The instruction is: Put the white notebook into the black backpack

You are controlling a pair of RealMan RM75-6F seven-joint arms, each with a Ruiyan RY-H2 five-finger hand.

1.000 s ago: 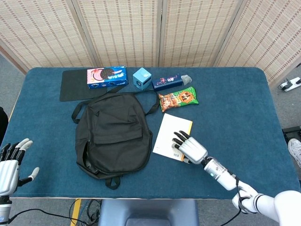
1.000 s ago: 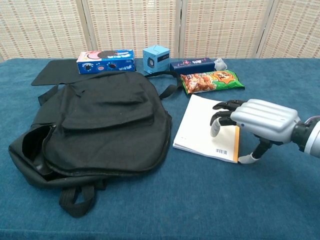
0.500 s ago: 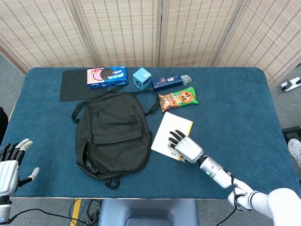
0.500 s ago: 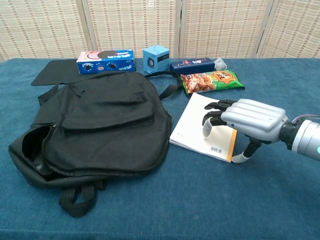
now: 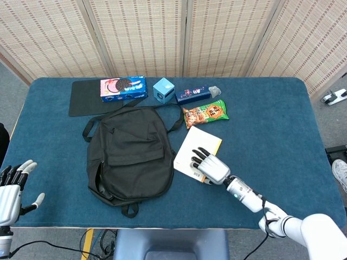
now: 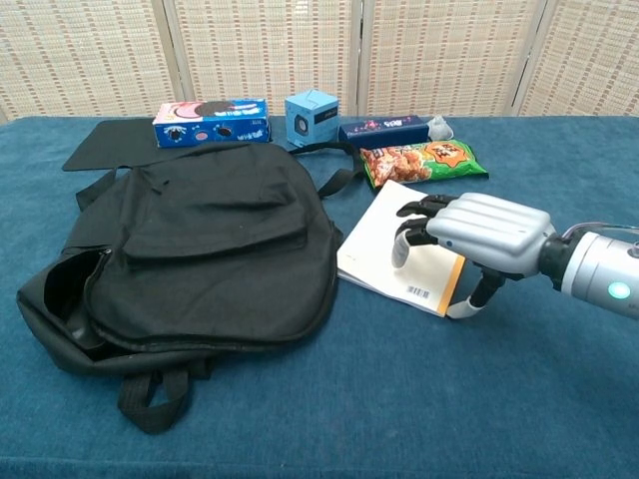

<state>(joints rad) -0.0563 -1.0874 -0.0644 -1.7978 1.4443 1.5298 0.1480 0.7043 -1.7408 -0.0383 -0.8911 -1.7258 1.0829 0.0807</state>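
Observation:
The white notebook [image 5: 197,143] [image 6: 372,242] lies on the blue table just right of the black backpack [image 5: 129,154] [image 6: 200,235], its left edge almost touching the bag. My right hand [image 5: 210,167] [image 6: 481,232] holds the notebook's near right corner, with fingers curled down on the cover and the thumb at its edge. The backpack lies flat, with a gap in its opening [image 6: 62,291] on the left side in the chest view. Only the head view shows my left hand [image 5: 12,187], which hangs off the table's front left corner with fingers spread and nothing in it.
Along the table's far side sit a black mat [image 5: 85,98], a cookie box [image 5: 123,88], a light blue cube [image 5: 163,89], a dark blue box [image 5: 192,95] and a snack bag [image 5: 206,114] [image 6: 421,162] close behind the notebook. Backpack straps [image 5: 176,120] trail toward the snack bag.
My right hand has moved left toward the backpack, and the notebook has slid left with it until it nearly meets the bag. The left hand has stayed still.

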